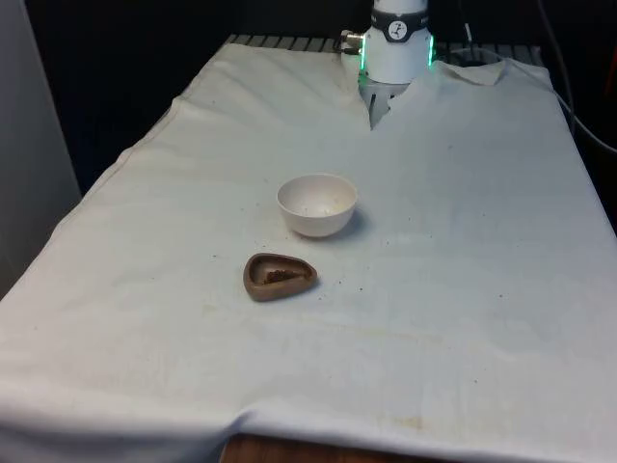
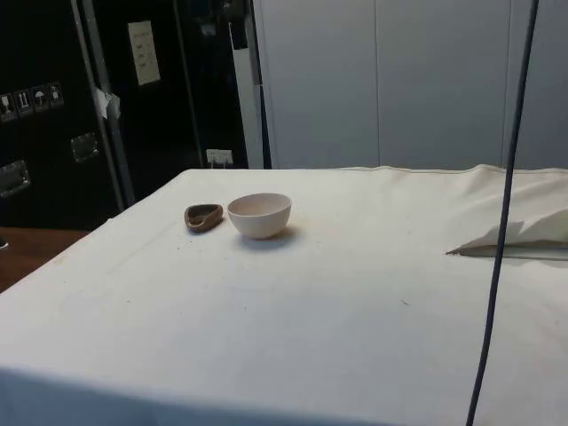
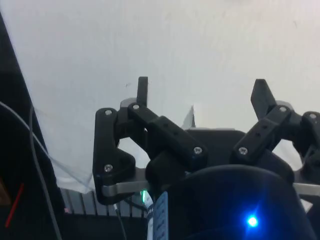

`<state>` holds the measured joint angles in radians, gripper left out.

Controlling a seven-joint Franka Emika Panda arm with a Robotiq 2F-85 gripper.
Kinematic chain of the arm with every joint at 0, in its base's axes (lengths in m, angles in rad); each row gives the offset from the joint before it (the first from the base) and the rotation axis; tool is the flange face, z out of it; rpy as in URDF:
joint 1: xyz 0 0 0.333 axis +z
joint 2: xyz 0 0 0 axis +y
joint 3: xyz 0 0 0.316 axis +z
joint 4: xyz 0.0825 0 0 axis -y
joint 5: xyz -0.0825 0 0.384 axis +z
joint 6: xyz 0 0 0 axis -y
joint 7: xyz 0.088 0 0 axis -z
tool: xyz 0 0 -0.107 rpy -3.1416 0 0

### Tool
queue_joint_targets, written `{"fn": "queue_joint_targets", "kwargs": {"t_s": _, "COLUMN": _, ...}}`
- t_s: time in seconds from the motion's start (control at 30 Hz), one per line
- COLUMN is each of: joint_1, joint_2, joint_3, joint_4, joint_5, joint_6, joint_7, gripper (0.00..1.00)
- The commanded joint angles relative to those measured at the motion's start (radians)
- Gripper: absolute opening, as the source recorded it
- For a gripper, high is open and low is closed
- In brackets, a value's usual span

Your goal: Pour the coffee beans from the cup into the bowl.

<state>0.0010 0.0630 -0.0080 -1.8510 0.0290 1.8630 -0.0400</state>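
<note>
A white bowl (image 1: 317, 204) stands near the middle of the table, and it looks empty inside. Just in front of it, towards the front view's left, lies a small brown rounded-triangle cup (image 1: 279, 276) with dark coffee beans in it. From the side, the brown cup (image 2: 203, 216) sits close beside the white bowl (image 2: 259, 214) without touching it. My gripper (image 3: 202, 92) is open in the wrist view, its two black fingers spread wide over bare white cloth, with nothing between them. It is far from both vessels.
The white cloth (image 1: 463, 289) covers the whole table and bunches into a fold (image 2: 515, 235) near the robot's base (image 1: 397, 48). A few stray dark specks lie around the cup. A dark cable (image 2: 501, 222) hangs through the side view.
</note>
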Motion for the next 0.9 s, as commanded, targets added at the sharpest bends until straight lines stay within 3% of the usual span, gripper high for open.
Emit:
{"fn": "queue_joint_targets", "kwargs": {"t_s": 0.0, "joint_1": 0.0, "joint_2": 0.006, "joint_3": 0.0, "joint_4": 0.004, "joint_5": 0.0, "joint_6": 0.006, "joint_7": 0.0, "gripper": 1.0}}
{"fn": "queue_joint_targets", "kwargs": {"t_s": 0.23, "joint_1": -0.002, "joint_2": 0.051, "joint_3": -0.004, "joint_4": 0.01, "joint_5": 0.0, "joint_6": 0.082, "joint_7": -0.009, "gripper": 1.0}}
{"fn": "queue_joint_targets", "kwargs": {"t_s": 0.27, "joint_1": 0.0, "joint_2": 0.05, "joint_3": -0.003, "joint_4": 0.015, "joint_5": 0.0, "joint_6": 0.066, "joint_7": -0.004, "gripper": 1.0}}
{"fn": "queue_joint_targets", "kwargs": {"t_s": 0.33, "joint_1": -0.004, "joint_2": 0.063, "joint_3": -0.011, "joint_4": 0.006, "joint_5": 0.001, "joint_6": 0.11, "joint_7": -0.021, "gripper": 1.0}}
{"fn": "queue_joint_targets", "kwargs": {"t_s": 0.6, "joint_1": -0.004, "joint_2": 0.096, "joint_3": -0.042, "joint_4": 0.008, "joint_5": 0.002, "joint_6": 0.152, "joint_7": -0.067, "gripper": 1.0}}
{"fn": "queue_joint_targets", "kwargs": {"t_s": 0.87, "joint_1": -0.011, "joint_2": 0.147, "joint_3": -0.072, "joint_4": 0.011, "joint_5": 0.015, "joint_6": 0.238, "joint_7": -0.135, "gripper": 1.0}}
